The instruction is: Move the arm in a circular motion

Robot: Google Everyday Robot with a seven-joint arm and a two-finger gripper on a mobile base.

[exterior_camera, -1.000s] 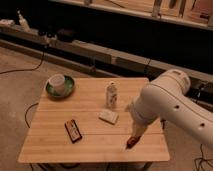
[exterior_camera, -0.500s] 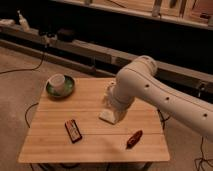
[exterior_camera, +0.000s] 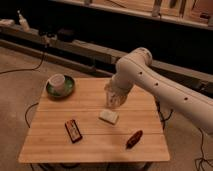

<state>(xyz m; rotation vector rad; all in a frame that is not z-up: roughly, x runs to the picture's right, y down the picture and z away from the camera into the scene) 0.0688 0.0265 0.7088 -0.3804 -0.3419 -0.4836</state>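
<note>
The white glossy arm (exterior_camera: 165, 90) with small dark dots reaches in from the right, bends at a rounded joint (exterior_camera: 136, 61) and points down over the back middle of the wooden table (exterior_camera: 55, 145). Its gripper (exterior_camera: 114, 98) hangs well above the table top, behind a white block (exterior_camera: 109, 116) and apart from it. The gripper's yellowish end blends with the table.
A green plate (exterior_camera: 67, 90) with a white cup (exterior_camera: 57, 81) is at the table's back left. A dark flat packet (exterior_camera: 73, 131) lies front left, a reddish-brown object (exterior_camera: 134, 139) front right. Cables (exterior_camera: 27, 67) run on the floor; a dark shelf (exterior_camera: 75, 45) runs behind.
The arm has swung from the table's front right, near the reddish object, leftward and back to the middle back. Its end now covers the small white bottle seen earlier.
</note>
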